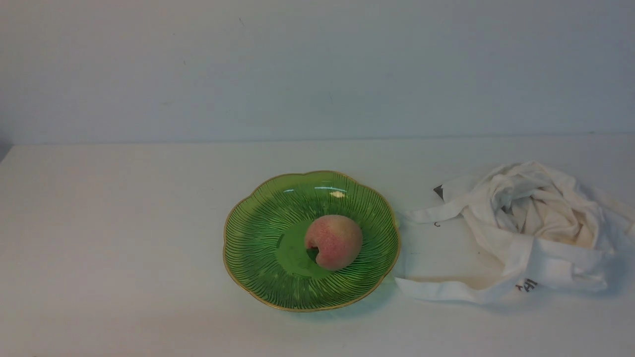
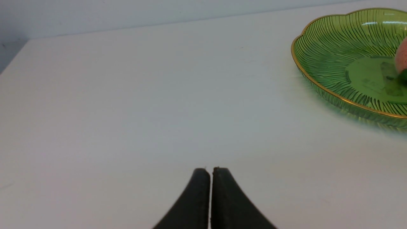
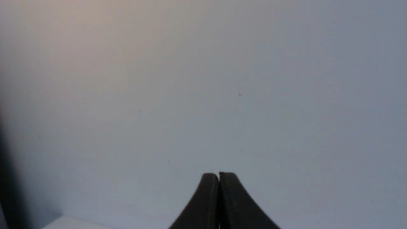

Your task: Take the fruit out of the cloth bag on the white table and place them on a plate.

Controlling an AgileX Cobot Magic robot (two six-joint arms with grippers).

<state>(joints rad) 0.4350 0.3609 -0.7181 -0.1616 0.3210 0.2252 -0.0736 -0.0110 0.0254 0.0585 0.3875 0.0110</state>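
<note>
The smooth, pale wall (image 1: 317,69) spans the full width of the front view behind everything, marked with a few small dark flecks and thin scratches. In front of it spreads the wide, plain white counter (image 1: 114,238), its far edge meeting the foot of the wall.

Next in size comes the crumpled white cloth bag (image 1: 545,213), lying slumped in loose folds on the right part of the counter. Its mouth is bunched into a rough ring, dark printed letters show on the near side, and a dark tag sits on its far left corner. Two flat white fabric straps reach from it toward the plate, their ends close beside the rim; whether either touches the glass, I cannot tell.

The translucent green glass plate (image 1: 263,238), round with a scalloped gold rim and fine radiating ribs, sits near the middle of the counter, left of the bag. Nothing stands over it, so the way in from above is free.

The round peach (image 1: 340,240), pink-red blushing to pale yellow, rests inside the plate, right of its centre, with its cleft facing left and a dark green leaf at the notch.

The dark left pincer (image 2: 211,171) is closed, its tips almost meeting, and holds nothing. The dark right pincer (image 3: 219,176) is likewise closed and empty, pointing toward the wall.
</note>
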